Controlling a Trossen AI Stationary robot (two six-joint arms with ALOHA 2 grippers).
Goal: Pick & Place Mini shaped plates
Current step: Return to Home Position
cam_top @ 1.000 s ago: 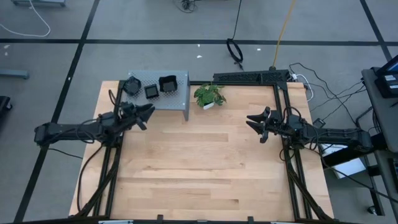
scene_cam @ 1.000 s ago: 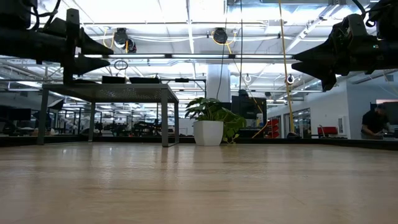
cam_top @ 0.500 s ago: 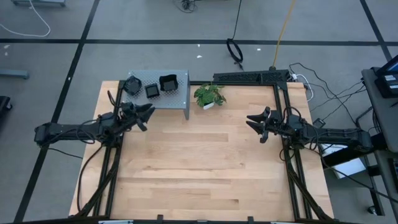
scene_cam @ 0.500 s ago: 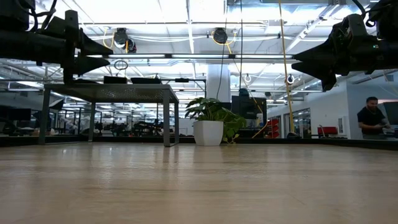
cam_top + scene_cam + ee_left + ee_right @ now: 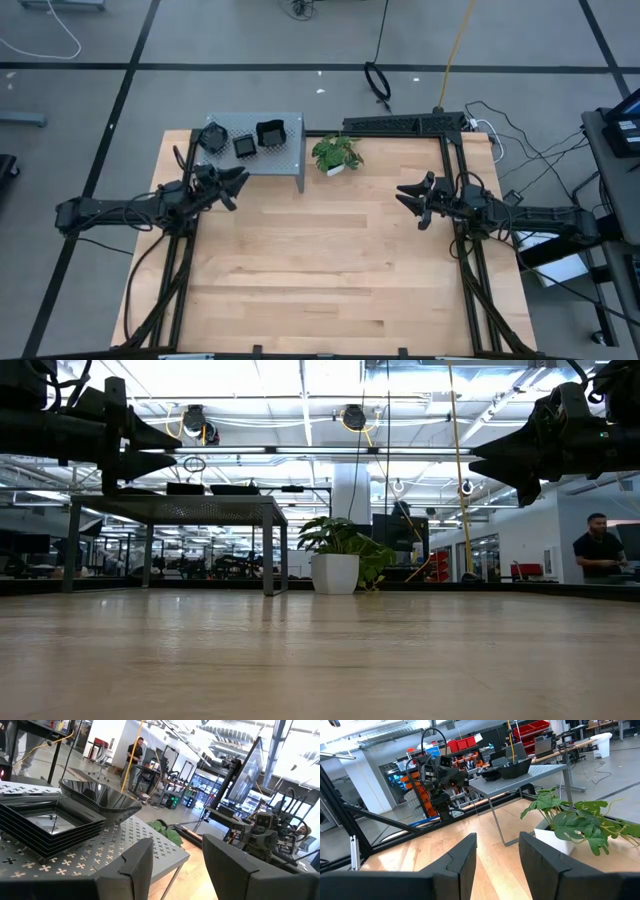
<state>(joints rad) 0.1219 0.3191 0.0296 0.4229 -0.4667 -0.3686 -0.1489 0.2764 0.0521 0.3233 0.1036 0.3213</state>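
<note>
Three stacks, high view: the mini shaped plates [image 5: 244, 146] sit in black piles on the grey shelf [image 5: 285, 160] at the far left corner of the table [image 5: 320, 270].
Left gripper, high view: the left gripper [image 5: 238, 183] hangs just in front of the shelf, near the plates but apart from them.
Right gripper, high view: the right gripper [image 5: 403, 196] hangs over the table's right side, well apart from the plates. A potted plant [image 5: 336, 153] stands just beside the shelf's right end.
Low view: both grippers hang high above the tabletop, tips pointing toward each other. The plates show as dark shapes on the shelf top. A person [image 5: 600, 548] stands far off in the room.
Left wrist view: the two fingers [image 5: 134, 866] stand spread with nothing between them. Beyond them lie a square stack [image 5: 45, 824] and a wavy-edged stack [image 5: 100, 797], close side by side.
Right wrist view: the fingers are parted and empty. The plates are far off on the shelf, past the plant.
</note>
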